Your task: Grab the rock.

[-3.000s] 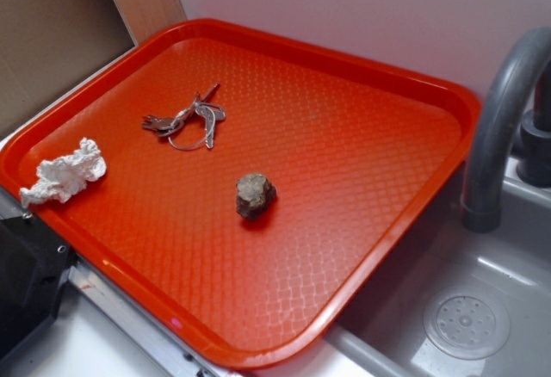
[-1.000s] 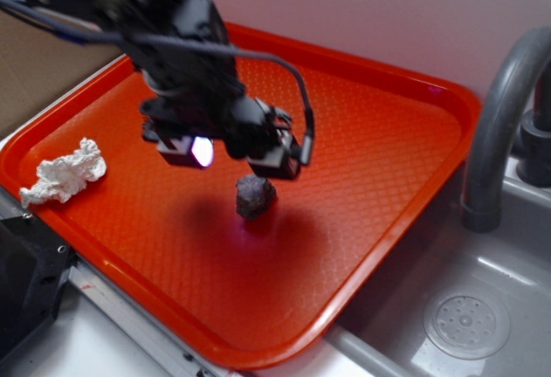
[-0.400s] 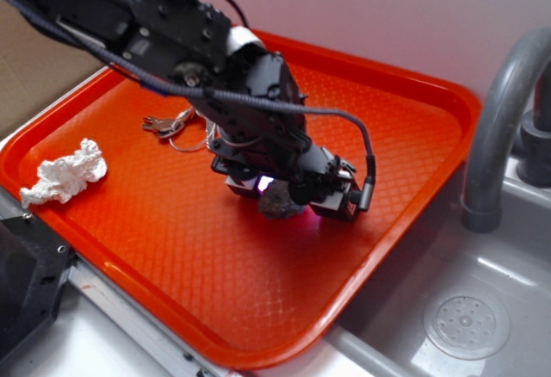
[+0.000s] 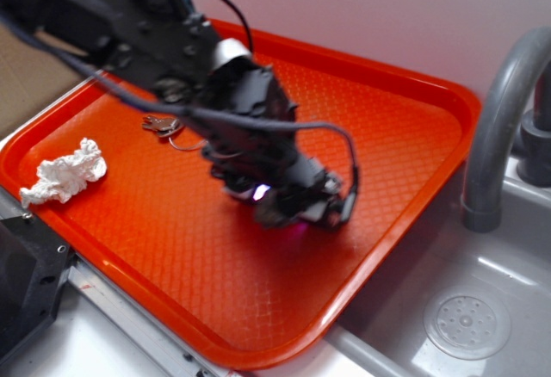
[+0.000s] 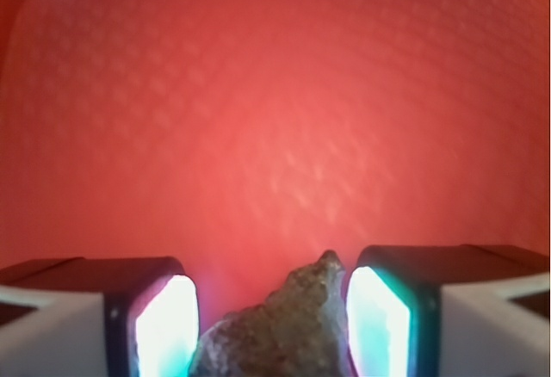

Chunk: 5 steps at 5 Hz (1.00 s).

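Orange plastic tray beside grey sink; black arm slants low.
Gripper part-open, pads flanking lumpy brown-grey rock; grip uncertain.

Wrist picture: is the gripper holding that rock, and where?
The rock sits between the gripper pads, which flank its two sides. Whether they are actually squeezing it yet cannot be told.

No readable text, labels, brands or numbers in either view. Orange tray shows only an embossed diamond pattern, no lettering. Nothing printed on the glowing fingers in the wrist view.
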### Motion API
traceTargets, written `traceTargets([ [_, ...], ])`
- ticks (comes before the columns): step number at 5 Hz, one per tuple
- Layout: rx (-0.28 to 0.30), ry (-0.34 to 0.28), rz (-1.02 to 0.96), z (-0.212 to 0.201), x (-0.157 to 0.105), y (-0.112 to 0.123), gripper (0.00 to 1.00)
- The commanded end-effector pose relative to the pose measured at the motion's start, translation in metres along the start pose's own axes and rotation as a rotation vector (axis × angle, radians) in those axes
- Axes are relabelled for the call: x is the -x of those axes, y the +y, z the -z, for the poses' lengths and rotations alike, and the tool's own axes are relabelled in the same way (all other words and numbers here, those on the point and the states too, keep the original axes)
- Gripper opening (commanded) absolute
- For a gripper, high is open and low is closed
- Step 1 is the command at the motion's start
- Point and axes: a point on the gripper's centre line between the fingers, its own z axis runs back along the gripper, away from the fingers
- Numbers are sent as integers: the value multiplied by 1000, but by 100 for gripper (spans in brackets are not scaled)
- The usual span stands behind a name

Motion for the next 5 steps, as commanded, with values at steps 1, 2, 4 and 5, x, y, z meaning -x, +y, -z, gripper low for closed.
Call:
traceTargets([
  [1, 126, 27, 50, -80, -37, 39, 0],
  [2, 162, 81, 137, -119, -53, 57, 0],
  [4, 176, 56, 215, -167, -49, 75, 0],
  [5, 162, 71, 193, -162, -45, 77, 0],
])
